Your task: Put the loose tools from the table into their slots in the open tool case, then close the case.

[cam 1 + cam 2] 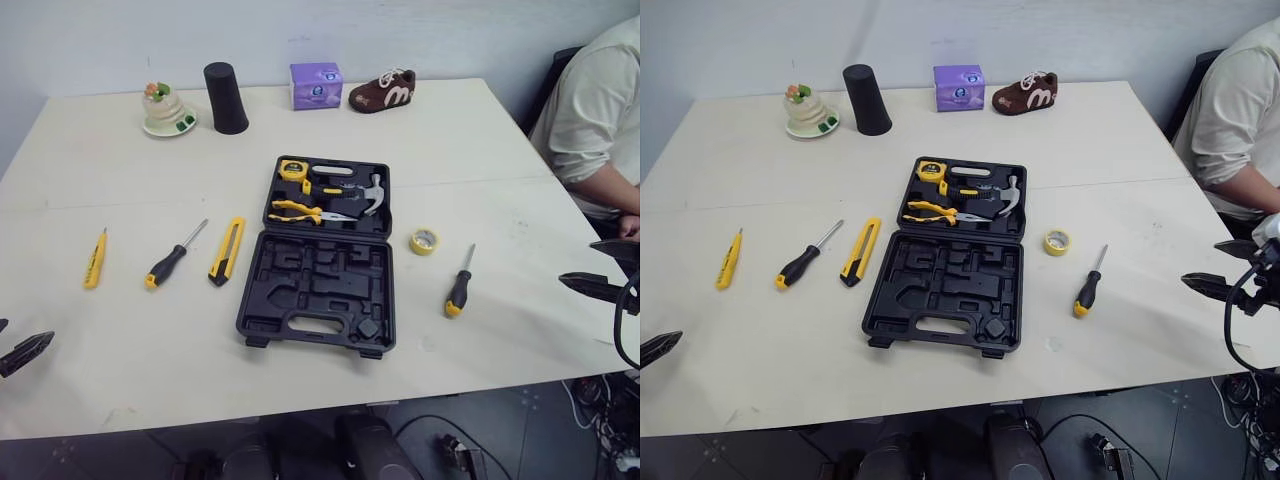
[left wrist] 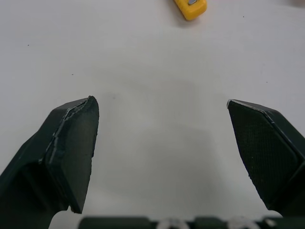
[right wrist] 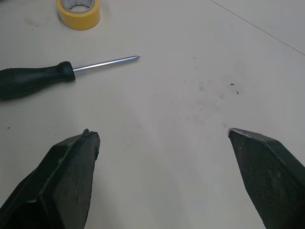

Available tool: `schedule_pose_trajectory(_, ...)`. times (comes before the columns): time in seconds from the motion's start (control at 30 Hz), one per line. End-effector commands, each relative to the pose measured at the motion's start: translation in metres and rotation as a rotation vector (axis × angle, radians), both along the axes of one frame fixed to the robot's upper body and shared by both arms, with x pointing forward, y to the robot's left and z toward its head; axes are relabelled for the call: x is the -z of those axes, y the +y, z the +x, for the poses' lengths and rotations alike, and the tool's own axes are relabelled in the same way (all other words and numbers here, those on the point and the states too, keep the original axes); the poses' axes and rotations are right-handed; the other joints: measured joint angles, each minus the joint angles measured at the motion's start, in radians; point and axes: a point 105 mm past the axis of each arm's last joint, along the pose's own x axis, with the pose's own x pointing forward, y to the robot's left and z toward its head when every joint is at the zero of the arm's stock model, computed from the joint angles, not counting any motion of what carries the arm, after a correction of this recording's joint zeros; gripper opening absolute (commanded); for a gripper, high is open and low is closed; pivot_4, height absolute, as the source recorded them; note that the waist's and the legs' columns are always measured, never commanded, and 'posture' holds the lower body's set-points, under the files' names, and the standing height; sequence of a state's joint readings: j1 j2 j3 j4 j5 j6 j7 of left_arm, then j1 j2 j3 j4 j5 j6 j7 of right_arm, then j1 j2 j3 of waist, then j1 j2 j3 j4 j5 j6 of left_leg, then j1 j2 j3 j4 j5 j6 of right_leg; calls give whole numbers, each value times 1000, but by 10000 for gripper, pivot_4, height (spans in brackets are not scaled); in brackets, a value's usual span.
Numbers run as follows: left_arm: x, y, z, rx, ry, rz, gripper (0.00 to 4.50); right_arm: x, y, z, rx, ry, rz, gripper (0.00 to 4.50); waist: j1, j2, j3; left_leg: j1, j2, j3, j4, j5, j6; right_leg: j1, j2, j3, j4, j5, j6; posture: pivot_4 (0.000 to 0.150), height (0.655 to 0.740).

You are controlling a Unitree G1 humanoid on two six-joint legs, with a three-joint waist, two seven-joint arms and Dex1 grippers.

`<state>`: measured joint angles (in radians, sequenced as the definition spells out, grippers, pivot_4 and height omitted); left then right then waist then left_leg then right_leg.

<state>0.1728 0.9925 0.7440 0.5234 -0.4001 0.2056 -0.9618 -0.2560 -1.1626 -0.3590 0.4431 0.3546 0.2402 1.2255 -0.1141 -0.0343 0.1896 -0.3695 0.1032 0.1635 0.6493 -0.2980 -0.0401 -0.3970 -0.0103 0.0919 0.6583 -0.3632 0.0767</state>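
The black tool case (image 1: 318,255) lies open mid-table. Its far half holds a tape measure (image 1: 292,170), pliers (image 1: 300,211) and a hammer (image 1: 370,194); the near half's slots are bare. To its left lie a yellow utility knife (image 1: 226,250), a black-and-yellow screwdriver (image 1: 172,258) and a slim yellow tester pen (image 1: 95,258). To its right lie a yellow tape roll (image 1: 424,241) and a second screwdriver (image 1: 459,285). My left gripper (image 1: 18,338) hovers open at the near left, short of the pen's yellow end (image 2: 190,7). My right gripper (image 3: 162,133) is open, right of the second screwdriver (image 3: 47,76).
Along the far edge stand a figurine on a plate (image 1: 165,110), a black cup (image 1: 225,97), a purple box (image 1: 316,85) and a brown shoe (image 1: 382,92). A person in a pale shirt (image 1: 600,120) sits at the table's right side.
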Motion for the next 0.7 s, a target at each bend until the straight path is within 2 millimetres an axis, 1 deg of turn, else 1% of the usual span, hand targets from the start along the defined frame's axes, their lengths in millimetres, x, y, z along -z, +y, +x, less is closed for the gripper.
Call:
schedule_pose_trajectory(0.03, -13, -2, 4, 21, -19, 30, 44883, -15, 2, 3, 7, -55, -1, 45000, 0, 0, 0, 0, 0, 0, 0, 0, 0, 0, 0, 0, 0, 0, 0, 1500, 7311)
schedule_pose_trajectory(0.13, -10, -6, 5, 13, -8, 25, 44883, -17, 8, 12, 8, -56, -2, 45000, -2, 0, 0, 0, 0, 0, 1, 0, 0, 0, 0, 1, 1, 0, 0, 1500, 7311)
schedule_pose_trajectory(0.37, -11, -11, 10, 19, -8, 29, 44883, -19, 10, 16, -6, -61, -21, 45000, 3, 0, 0, 0, 0, 0, 1, 0, 0, -1, 0, 0, 2, 0, 0, 1500, 7311)
schedule_pose_trajectory(0.4, -11, -11, 10, 21, -8, 29, 44883, -18, 10, 15, -8, -56, -23, 45000, 1, 2, 1, -1, -2, -2, 0, 1, 0, 2, 0, -1, 1, 0, 0, 1500, 7311)
schedule_pose_trajectory(0.43, -11, -11, 10, 21, -7, 29, 44883, -17, 10, 15, -8, -52, -24, 45000, -2, 6, 3, -1, -4, -9, 0, 1, 0, 6, -2, -6, -1, 0, 0, 1500, 7311)
schedule_pose_trajectory(0.47, -11, -11, 10, 21, -6, 30, 44883, -16, 10, 14, -10, -45, -23, 45000, -6, 8, 3, -5, -8, -24, -3, 3, 2, 21, -7, -23, -7, 0, 0, 1500, 7311)
schedule_pose_trajectory(0.5, -10, -12, 10, 20, -6, 30, 44883, -15, 10, 13, -11, -41, -22, 45000, -11, 9, 4, -4, -12, -38, -4, 5, 2, 31, -12, -39, -13, 0, 0, 1500, 7311)
schedule_pose_trajectory(0.53, -9, -12, 10, 21, -1, 32, 44883, -14, 9, 13, -3, -34, -8, 45000, -11, 9, 4, -4, -17, -53, -7, 8, 7, 41, -19, -56, -17, -2, 1, 1500, 7304)
schedule_pose_trajectory(0.57, -9, -12, 10, 22, 3, 33, 44883, -14, 9, 13, 0, -33, -4, 45000, -11, 9, 4, -4, -23, -68, -11, 12, 9, 45, -27, -67, -19, -4, 2, 1500, 7304)
schedule_pose_trajectory(0.6, -8, -12, 10, 23, 6, 34, 44883, -14, 9, 13, 2, -33, -3, 45000, 0, 7, 3, -1, -29, -74, -13, 18, 10, 44, -34, -76, -18, -5, 2, 1500, 7304)
schedule_pose_trajectory(0.63, -8, -13, 10, 24, 8, 35, 44883, -15, 9, 12, 2, -33, -6, 45000, 14, 7, 3, -3, -28, -69, -12, 18, 10, 35, -36, -72, -9, -6, 1, 1500, 7304)
schedule_pose_trajectory(0.7, -7, -13, 12, 28, 10, 36, 44883, -15, 9, 12, 0, -34, -12, 45000, 36, 7, 3, -7, -30, -67, -7, 18, 11, 28, -39, -64, -1, -7, 1, 1500, 7304)
